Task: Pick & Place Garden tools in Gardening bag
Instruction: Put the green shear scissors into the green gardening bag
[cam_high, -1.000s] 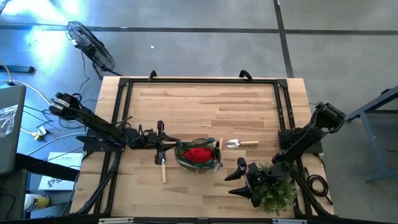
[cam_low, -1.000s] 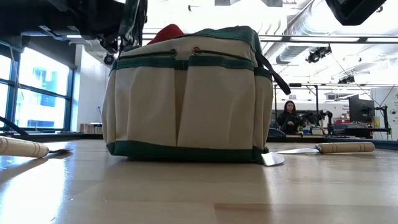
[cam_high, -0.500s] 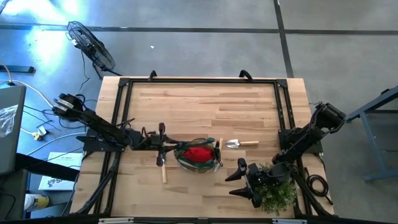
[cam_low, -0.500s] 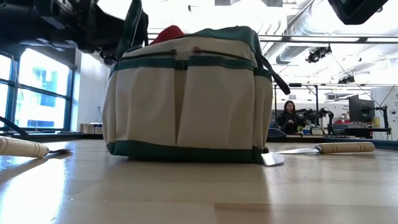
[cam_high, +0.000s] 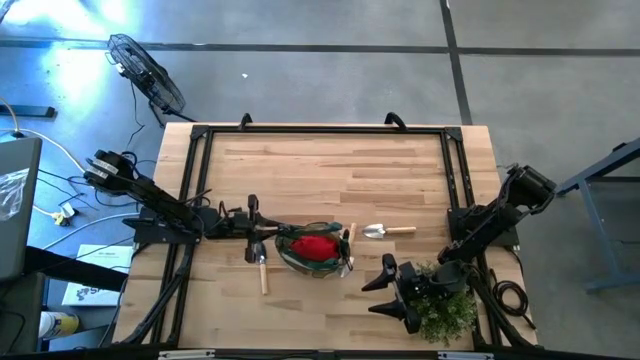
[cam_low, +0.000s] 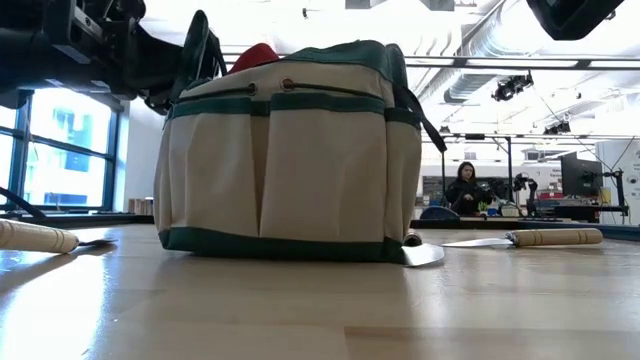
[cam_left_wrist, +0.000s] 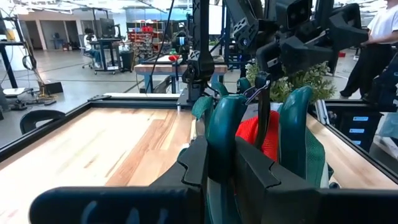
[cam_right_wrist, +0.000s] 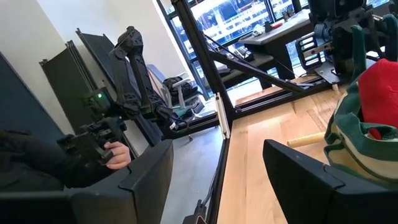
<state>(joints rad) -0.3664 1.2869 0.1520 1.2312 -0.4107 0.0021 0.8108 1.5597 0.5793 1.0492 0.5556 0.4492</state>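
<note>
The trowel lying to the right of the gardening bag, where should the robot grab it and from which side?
Grip the trowel by its pale wooden handle, coming straight down from above. It lies flat on the table, blade toward the gardening bag and handle pointing away toward the right arm's side, so the handle is the clear, roughly straight part. The open right gripper waits closest, probably the better choice.

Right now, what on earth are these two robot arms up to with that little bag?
The left gripper has its jaws shut on a loop handle of the gardening bag, which already holds a red glove-like piece. Two wooden-handled trowels lie on the table, one to the bag's right, another to its left. The right gripper waits open beside the potted plant.
</note>
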